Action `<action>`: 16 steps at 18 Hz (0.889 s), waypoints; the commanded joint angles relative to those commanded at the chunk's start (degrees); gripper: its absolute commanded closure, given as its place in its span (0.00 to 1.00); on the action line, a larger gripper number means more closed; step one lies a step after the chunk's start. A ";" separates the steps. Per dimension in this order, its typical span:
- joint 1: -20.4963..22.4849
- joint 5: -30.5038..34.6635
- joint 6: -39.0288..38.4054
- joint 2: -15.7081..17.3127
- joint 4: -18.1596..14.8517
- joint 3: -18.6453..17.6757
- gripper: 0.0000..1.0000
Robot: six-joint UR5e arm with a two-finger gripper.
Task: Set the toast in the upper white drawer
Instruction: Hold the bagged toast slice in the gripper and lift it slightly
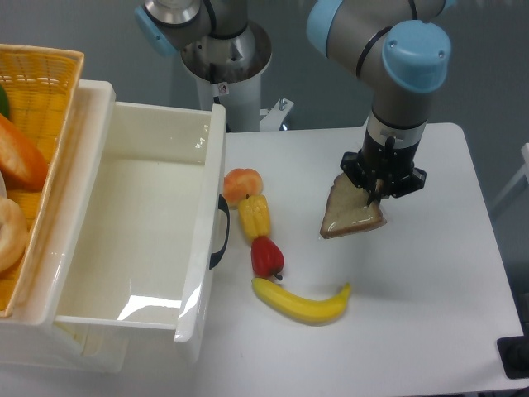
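The toast [349,215], a brown slice in clear wrap, hangs tilted from my gripper above the middle right of the white table. My gripper [374,195] comes straight down on its upper right corner, and the fingers look closed on that edge. The toast's lower edge is well above the table. The upper white drawer [208,157] is pulled open at the left. Its inside holds nothing, and its dark curved handle [221,232] faces the table's middle. The toast is well to the right of the drawer.
Between drawer and toast lie an orange fruit [242,184], a yellow pepper [254,217], a red fruit [267,257] and a banana [302,303]. A yellow wicker basket [41,78] with an orange loaf [18,157] and a pale ring [10,231] sits on the drawer unit at far left. The arm's base [225,62] stands behind.
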 joint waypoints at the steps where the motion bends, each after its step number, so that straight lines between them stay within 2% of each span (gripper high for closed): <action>1: 0.00 0.00 0.00 0.09 0.09 -0.44 1.00; 16: 0.09 2.55 -0.09 0.44 -0.44 -0.01 1.00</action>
